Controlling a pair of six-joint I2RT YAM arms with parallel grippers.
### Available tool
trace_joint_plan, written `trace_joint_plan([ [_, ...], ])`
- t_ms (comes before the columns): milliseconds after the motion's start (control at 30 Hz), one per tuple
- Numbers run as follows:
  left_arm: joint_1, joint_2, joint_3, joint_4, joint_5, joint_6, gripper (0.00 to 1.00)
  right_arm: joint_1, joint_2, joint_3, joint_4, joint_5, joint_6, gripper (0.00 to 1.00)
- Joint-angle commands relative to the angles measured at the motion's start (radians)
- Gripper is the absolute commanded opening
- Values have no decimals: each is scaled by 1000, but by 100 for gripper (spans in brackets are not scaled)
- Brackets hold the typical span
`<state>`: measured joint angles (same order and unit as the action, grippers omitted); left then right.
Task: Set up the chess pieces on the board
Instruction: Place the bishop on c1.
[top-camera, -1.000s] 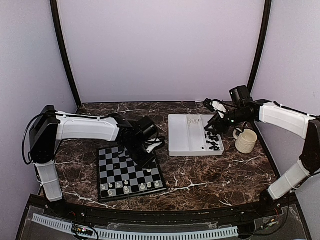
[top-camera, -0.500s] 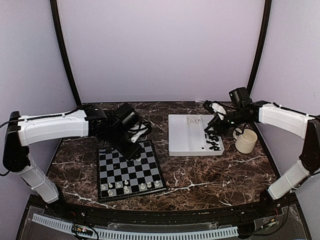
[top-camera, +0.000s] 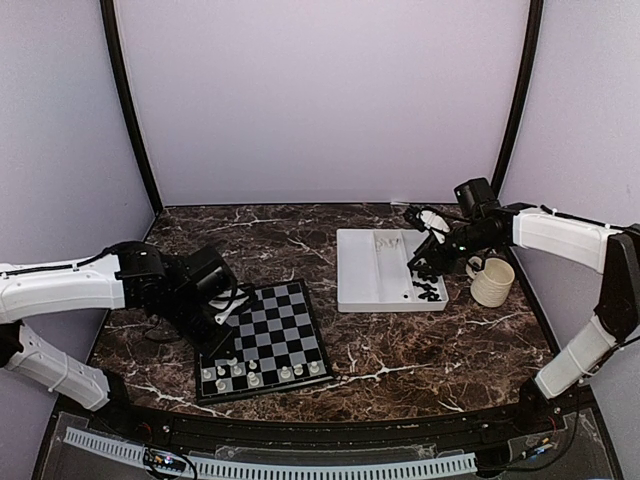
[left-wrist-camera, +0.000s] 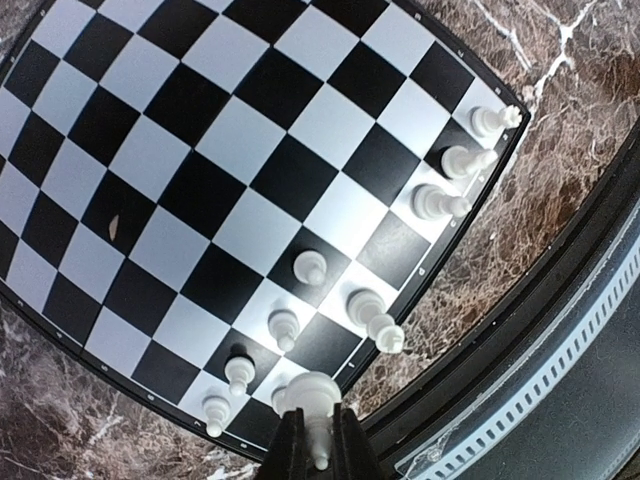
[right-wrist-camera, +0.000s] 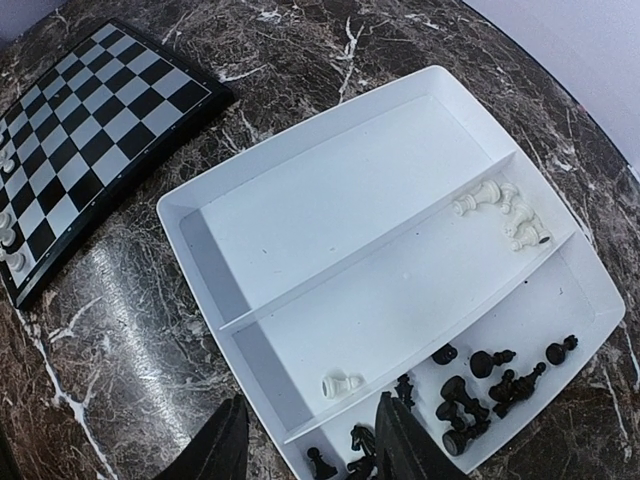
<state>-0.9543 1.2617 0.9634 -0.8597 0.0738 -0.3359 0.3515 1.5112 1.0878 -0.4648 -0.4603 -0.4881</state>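
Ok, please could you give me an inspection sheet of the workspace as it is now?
Surface: dark marbled table.
Job's things: board carries a few white pieces on its near rows; black pieces and spare white pieces lie in the white tray.
Clutter: cream mug right of the tray.
Grippers: left gripper shut on a white piece at the board's left edge; right gripper open above the tray.
Cables: black loop at the left wrist.
Surroundings: pale walls, black corner posts.

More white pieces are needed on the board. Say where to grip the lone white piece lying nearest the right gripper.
Grip the lone white piece across its middle, coming straight down with the right gripper. It lies on its side on the tray floor beside a divider, so sideways approaches look blocked.
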Motion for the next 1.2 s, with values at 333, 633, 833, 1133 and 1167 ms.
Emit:
trace_joint_plan([
  [333, -67, 11, -103, 63, 55, -87, 0, 3, 10, 5, 13, -21, -7, 45],
  [633, -72, 68, -120, 100, 50, -94, 1, 3, 9, 3, 12, -21, -9, 45],
  [833, -73, 93, -124, 109, 42, -98, 1, 4, 12, 3, 11, -23, -10, 45],
  [1133, -72, 111, -125, 106, 22, -106, 5, 4, 14, 4, 9, -23, -13, 45],
  [1167, -72, 113, -125, 107, 22, -106, 6, 4, 12, 4, 10, -23, -14, 45],
])
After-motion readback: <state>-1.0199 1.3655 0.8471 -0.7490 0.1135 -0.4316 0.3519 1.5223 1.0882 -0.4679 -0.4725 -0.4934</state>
